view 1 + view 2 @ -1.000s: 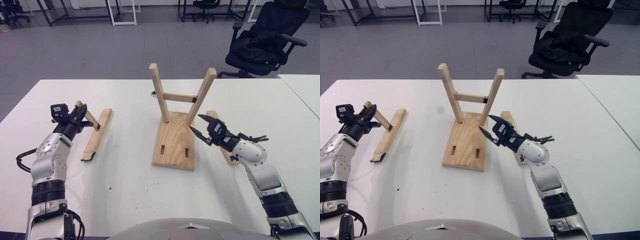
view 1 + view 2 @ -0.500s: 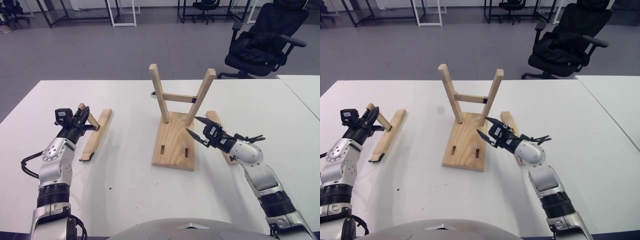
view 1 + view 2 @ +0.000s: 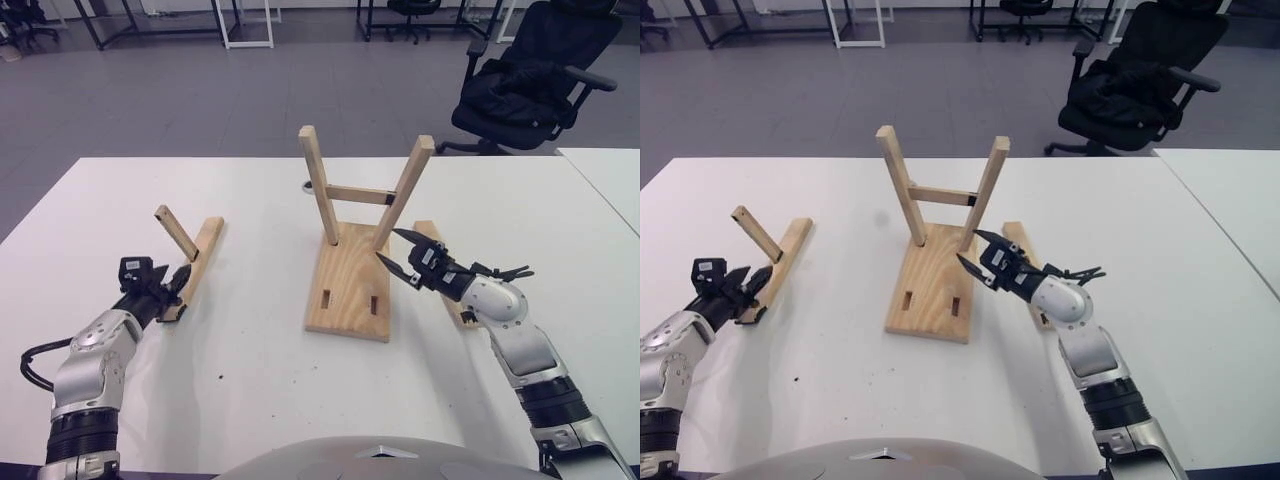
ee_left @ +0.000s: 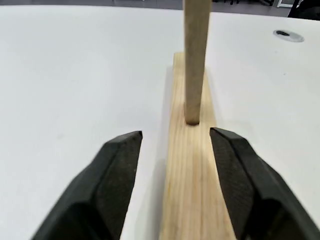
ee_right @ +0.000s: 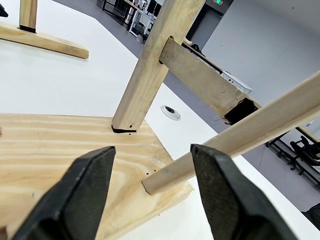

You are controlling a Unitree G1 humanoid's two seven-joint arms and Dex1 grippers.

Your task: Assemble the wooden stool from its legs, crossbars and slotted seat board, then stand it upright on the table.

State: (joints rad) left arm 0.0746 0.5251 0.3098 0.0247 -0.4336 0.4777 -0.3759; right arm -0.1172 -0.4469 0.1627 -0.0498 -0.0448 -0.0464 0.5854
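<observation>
The slotted seat board [image 3: 345,290] lies flat mid-table. Two legs [image 3: 318,185] [image 3: 406,192] joined by a crossbar [image 3: 357,196] stand in its far slots. My right gripper [image 3: 393,250] is open beside the right leg's foot; in the right wrist view that foot [image 5: 165,177] sits between the fingers [image 5: 92,192]. A loose leg [image 3: 427,233] lies behind that arm. To the left, another leg [image 3: 197,265] lies flat with a crossbar [image 3: 176,230] sticking up from it. My left gripper [image 3: 168,292] is open at its near end, fingers [image 4: 120,170] straddling the wood [image 4: 192,185].
Two empty slots [image 3: 326,297] [image 3: 373,305] face the near end of the seat board. A cable hole [image 3: 307,186] is in the table behind the stool. A black office chair [image 3: 530,80] stands beyond the far edge, and a second white table [image 3: 610,180] is at right.
My left gripper has drawn back from the upright crossbar to the near end of the lying leg. The right gripper has barely shifted beside the right leg.
</observation>
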